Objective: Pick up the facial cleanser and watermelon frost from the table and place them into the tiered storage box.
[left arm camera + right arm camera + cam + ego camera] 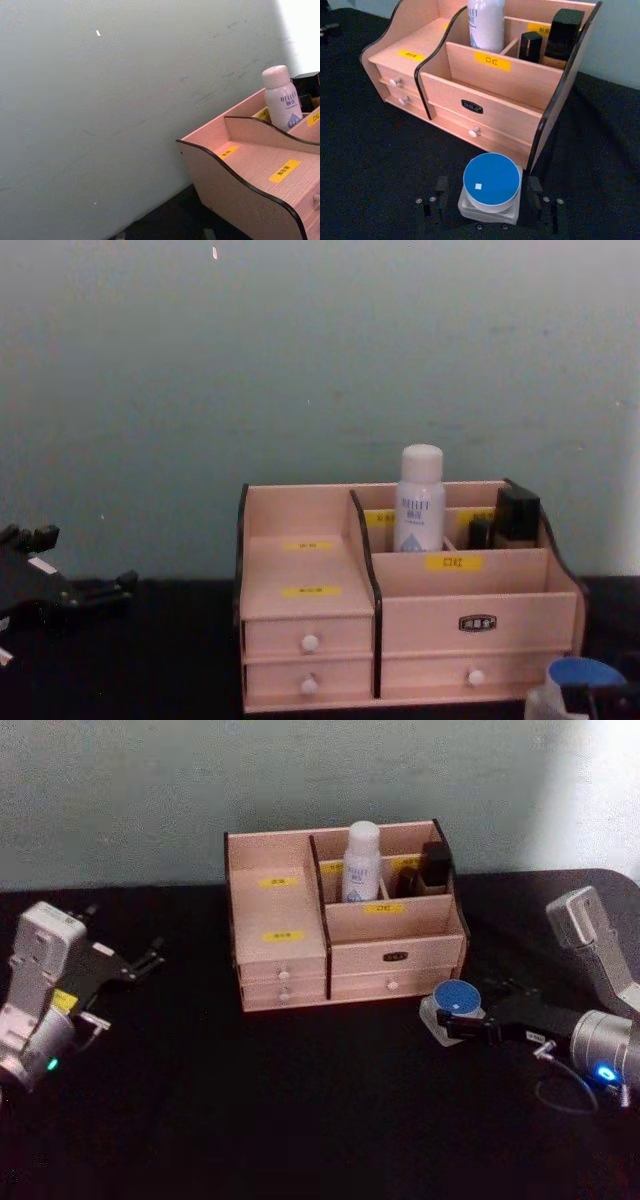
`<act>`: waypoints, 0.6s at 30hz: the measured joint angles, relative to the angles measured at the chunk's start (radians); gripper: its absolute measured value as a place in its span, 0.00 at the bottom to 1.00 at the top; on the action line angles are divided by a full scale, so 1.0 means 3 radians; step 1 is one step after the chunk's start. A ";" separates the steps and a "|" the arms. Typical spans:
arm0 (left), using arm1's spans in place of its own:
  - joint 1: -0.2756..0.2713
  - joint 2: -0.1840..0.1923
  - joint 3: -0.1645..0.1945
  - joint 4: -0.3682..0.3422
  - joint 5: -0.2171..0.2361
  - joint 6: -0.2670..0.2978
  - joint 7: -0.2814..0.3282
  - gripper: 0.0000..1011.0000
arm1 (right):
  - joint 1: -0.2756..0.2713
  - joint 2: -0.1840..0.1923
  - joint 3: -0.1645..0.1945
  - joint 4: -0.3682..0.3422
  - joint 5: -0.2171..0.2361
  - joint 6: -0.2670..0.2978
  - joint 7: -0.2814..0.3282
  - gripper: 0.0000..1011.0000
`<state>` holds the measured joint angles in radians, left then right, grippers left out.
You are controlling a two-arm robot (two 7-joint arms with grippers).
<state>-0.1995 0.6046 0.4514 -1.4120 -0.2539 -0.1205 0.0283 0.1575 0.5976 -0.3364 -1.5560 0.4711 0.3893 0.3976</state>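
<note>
R pincer (pixel 488 190) open, fingers each side of watermelon frost (pixel 457 998) on desk (pixel 300 1100) | facial cleanser (pixel 361 860) upright in tiered storage box (pixel 270 910), rear compartment | L pincer (pixel 155 953) open, idle at left

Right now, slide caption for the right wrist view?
Right gripper open around the watermelon frost, in front of the tiered storage box holding the facial cleanser.

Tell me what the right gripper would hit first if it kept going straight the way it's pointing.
The right gripper would first meet the watermelon frost, sitting between its open fingers; beyond it, probably the tiered storage box's lower right drawer.
</note>
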 joint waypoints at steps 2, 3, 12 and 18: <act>0.0000 0.0000 0.0000 0.0000 0.0000 0.0000 0.0000 0.99 | 0.0006 0.0002 -0.0015 0.0008 0.0000 0.0004 0.0003 0.99; 0.0000 0.0000 0.0000 0.0000 0.0000 0.0000 0.0000 0.99 | 0.0008 0.0002 -0.0020 0.0011 0.0000 0.0004 0.0003 0.99; 0.0000 0.0000 0.0000 0.0000 0.0000 0.0000 0.0000 0.99 | 0.0024 0.0001 -0.0054 0.0041 0.0001 0.0000 -0.0004 0.99; 0.0000 0.0000 0.0000 0.0000 0.0000 0.0000 0.0000 0.99 | 0.0040 -0.0018 -0.0065 0.0077 -0.0001 -0.0014 -0.0023 0.99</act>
<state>-0.1995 0.6047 0.4514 -1.4119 -0.2539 -0.1205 0.0282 0.1695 0.5922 -0.3559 -1.5329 0.4709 0.3850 0.3908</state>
